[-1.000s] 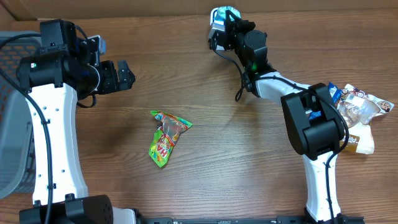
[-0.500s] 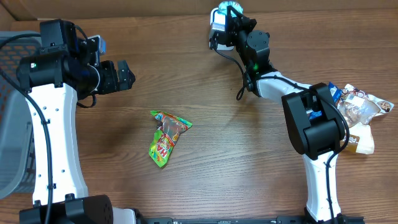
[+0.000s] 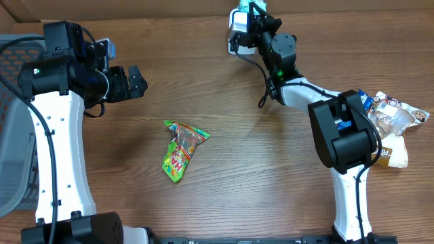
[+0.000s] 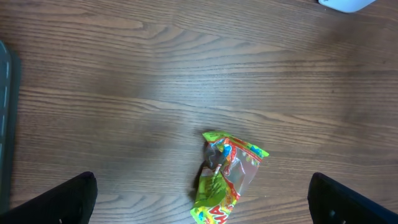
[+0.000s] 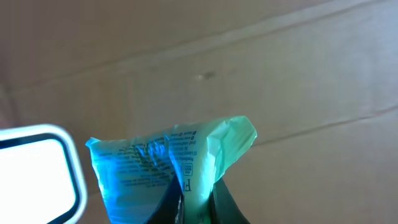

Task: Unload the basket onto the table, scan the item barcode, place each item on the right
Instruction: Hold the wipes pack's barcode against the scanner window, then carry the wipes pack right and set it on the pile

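- We found the right gripper (image 5: 194,200) closed tight on the bottom fold of a green-blue packet (image 5: 165,163), the item for scanning. It was held up at the far edge of the table (image 3: 271,169).
- A white scanner (image 5: 37,175) with a dark rim sat just beside the packet on its left in the wrist view. We could not tell whether the two touched.
- Brown cardboard (image 5: 261,68) filled the background behind the packet.
- The left gripper (image 3: 139,83) hung above the table with its jaws wide apart and nothing between them.
- Below and to the right of the left gripper, a green snack bag (image 3: 180,150) lay crumpled on the bare wood, well apart from both arms.
- A pile of other packets (image 3: 392,125) lay at the right edge, partly behind the right arm's base link.
- A grey basket (image 3: 12,129) stood at the left edge, cut off by the frame.
- The held packet carried rows of small dark print and one larger letter that might be an "F". We could read none of the small print.
- The snack bag showed red and yellow lettering, too creased and small for us to read.
- We saw no barcode on the packet face turned to the wrist camera.
- From overhead, the right wrist covered most of the packet and scanner.
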Robot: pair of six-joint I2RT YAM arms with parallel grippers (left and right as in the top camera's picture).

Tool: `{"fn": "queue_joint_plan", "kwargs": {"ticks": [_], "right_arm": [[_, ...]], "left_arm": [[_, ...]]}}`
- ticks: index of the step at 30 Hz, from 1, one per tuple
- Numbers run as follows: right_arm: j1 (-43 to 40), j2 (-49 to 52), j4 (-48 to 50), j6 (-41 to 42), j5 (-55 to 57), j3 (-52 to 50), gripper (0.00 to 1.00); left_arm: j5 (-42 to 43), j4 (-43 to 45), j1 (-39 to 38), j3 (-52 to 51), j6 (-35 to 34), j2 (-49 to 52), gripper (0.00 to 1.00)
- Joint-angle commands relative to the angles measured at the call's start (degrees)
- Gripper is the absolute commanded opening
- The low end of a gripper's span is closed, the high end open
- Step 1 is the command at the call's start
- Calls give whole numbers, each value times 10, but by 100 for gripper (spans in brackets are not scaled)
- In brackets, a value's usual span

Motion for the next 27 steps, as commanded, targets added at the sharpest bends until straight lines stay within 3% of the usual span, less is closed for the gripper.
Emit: {"fn": "queue_joint_plan", "kwargs": {"ticks": [1, 19, 23, 27], "right_arm": [[-13, 3, 6, 0, -12, 18, 4], [17, 15, 47, 0, -13, 17, 4], [39, -18, -10, 0, -5, -8, 4], [72, -68, 3, 8, 64, -36, 4]], "left_arm": [[7, 0, -1, -3, 13, -2, 100], [7, 0, -1, -3, 13, -2, 100], [7, 0, -1, -3, 13, -2, 100], [7, 0, -1, -3, 13, -2, 100]]}}
